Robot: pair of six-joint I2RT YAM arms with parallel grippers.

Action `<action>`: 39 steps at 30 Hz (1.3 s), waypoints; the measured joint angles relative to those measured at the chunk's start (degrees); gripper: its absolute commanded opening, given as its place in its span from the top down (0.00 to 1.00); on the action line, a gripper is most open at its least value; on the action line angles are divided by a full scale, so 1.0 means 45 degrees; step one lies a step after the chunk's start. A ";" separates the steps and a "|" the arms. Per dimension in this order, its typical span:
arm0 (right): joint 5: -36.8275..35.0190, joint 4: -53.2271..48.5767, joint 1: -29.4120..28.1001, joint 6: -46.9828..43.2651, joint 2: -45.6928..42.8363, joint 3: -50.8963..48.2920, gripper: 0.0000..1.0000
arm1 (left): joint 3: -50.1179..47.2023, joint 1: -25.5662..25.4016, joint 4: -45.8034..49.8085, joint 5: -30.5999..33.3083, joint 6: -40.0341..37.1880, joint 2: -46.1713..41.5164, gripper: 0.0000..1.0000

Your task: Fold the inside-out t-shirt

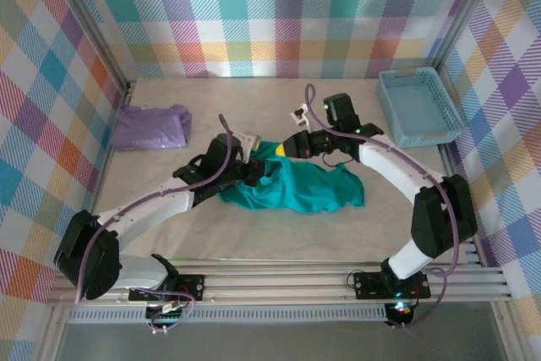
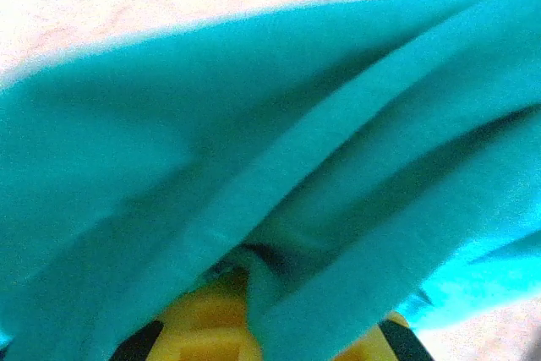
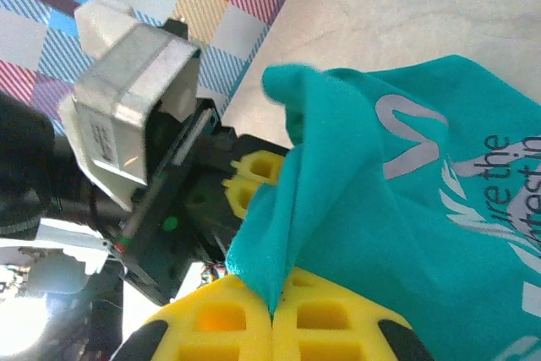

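Pale table point(image 1: 254, 238): left fingers point(image 2: 207, 327), right fingers point(image 3: 221, 320) pinching t-shirt point(image 1: 308, 192).

A robot lab cell (a staged one): plaid backdrop walls point(image 1: 279, 14), aluminium frame rails point(image 1: 279, 279), pale tabletop point(image 1: 254, 234) boxed in between.

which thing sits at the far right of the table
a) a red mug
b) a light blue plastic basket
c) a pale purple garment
B: the light blue plastic basket stands at the far right, while the pale purple garment lies over at the far left.
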State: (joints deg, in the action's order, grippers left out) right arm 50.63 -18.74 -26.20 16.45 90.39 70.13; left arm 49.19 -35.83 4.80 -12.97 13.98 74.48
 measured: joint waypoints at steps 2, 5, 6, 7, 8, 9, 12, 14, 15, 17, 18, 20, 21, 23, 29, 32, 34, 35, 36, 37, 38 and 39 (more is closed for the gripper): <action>-0.0471 -0.0748 0.0058 -0.0704 -0.0024 0.0393 0.90 | -0.0223 0.0408 -0.0432 -0.1399 0.0131 -0.0486 1.00; -0.1506 -0.1345 0.0053 -0.1311 -0.0267 0.0481 0.79 | -0.0641 0.0636 -0.1200 -0.2973 0.0539 -0.1277 1.00; -0.1821 -0.1433 0.0053 -0.1418 -0.0335 0.0481 0.77 | -0.0806 0.0651 -0.1501 -0.3497 0.0704 -0.1511 1.00; -0.2210 -0.1506 0.0000 -0.1520 -0.0457 0.0481 0.75 | -0.0913 0.0651 -0.1695 -0.3900 0.0835 -0.1705 1.00; -0.2720 -0.1554 -0.0058 -0.1622 -0.0597 0.0471 0.73 | -0.0981 0.0651 -0.1841 -0.4201 0.0957 -0.1821 1.00; -0.3172 -0.1598 -0.0151 -0.1783 -0.0777 0.0452 0.71 | -0.1010 0.0651 -0.1904 -0.4396 0.1035 -0.1899 1.00; -0.4600 -0.1671 -0.0418 -0.2375 -0.1569 0.0136 0.67 | -0.1093 0.0651 -0.2113 -0.4770 0.1180 -0.2021 1.00; -0.5377 -0.1598 -0.0622 -0.2812 -0.2336 -0.0374 0.64 | -0.1093 0.0651 -0.2108 -0.4838 0.1282 -0.2021 1.00; -0.5717 -0.1370 -0.0763 -0.3118 -0.2890 -0.0865 0.63 | -0.1093 0.0651 -0.2098 -0.4852 0.1316 -0.2021 1.00; -0.6110 -0.1239 -0.1049 -0.3706 -0.4109 -0.1817 0.60 | -0.1093 0.0651 -0.2098 -0.4872 0.1379 -0.2016 1.00; -0.6154 -0.1166 -0.1234 -0.3997 -0.4561 -0.2166 0.59 | -0.1093 0.0651 -0.2093 -0.4877 0.1423 -0.2016 1.00; -0.6096 -0.0865 -0.1710 -0.4551 -0.5289 -0.2715 0.56 | -0.1093 0.0651 -0.2093 -0.4872 0.1525 -0.1977 1.00; -0.6037 -0.0602 -0.1987 -0.4775 -0.5474 -0.2939 0.56 | -0.1093 0.0661 -0.2079 -0.4872 0.1583 -0.1972 1.00; -0.6003 -0.0189 -0.2327 -0.4979 -0.5513 -0.3206 0.54 | -0.1093 0.0661 -0.2069 -0.4872 0.1661 -0.1972 1.00; -0.6028 0.1054 -0.2676 -0.5192 -0.4114 -0.3536 0.58 | -0.1093 0.0661 -0.2050 -0.4881 0.1710 -0.1977 1.00; -0.6028 0.1554 -0.2676 -0.5241 -0.3478 -0.3541 0.90 | -0.1093 0.0661 -0.1957 -0.4881 0.1719 -0.2040 1.00; -0.5848 0.1719 -0.2555 -0.5294 -0.3415 -0.3589 1.00 | -0.1093 0.0675 -0.1831 -0.4881 0.1787 -0.2142 1.00; -0.5605 0.1875 -0.2448 -0.5231 -0.3453 -0.3653 1.00 | -0.1093 0.0685 -0.1792 -0.4881 0.1865 -0.2220 1.00; -0.5217 0.2123 -0.2341 -0.5265 -0.3526 -0.3764 1.00 | -0.1093 0.0729 -0.1797 -0.4906 0.1962 -0.2278 1.00; -0.4687 0.2365 -0.2195 -0.5187 -0.3619 -0.3905 1.00 | -0.1093 0.0767 -0.1812 -0.4920 0.2040 -0.2327 1.00; -0.4080 0.2652 -0.2045 -0.5042 -0.3716 -0.4075 1.00 | -0.1093 0.0821 -0.1821 -0.4945 0.2098 -0.2346 1.00; -0.3483 0.2924 -0.1938 -0.4838 -0.3769 -0.4197 1.00 | -0.1093 0.0855 -0.1821 -0.4969 0.2157 -0.2351 0.98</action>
State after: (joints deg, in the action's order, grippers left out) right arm 34.96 -5.58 -34.92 -5.32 73.43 51.24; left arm 44.27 -31.99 -3.40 -35.33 23.68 63.90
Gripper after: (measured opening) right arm 0.068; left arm 0.052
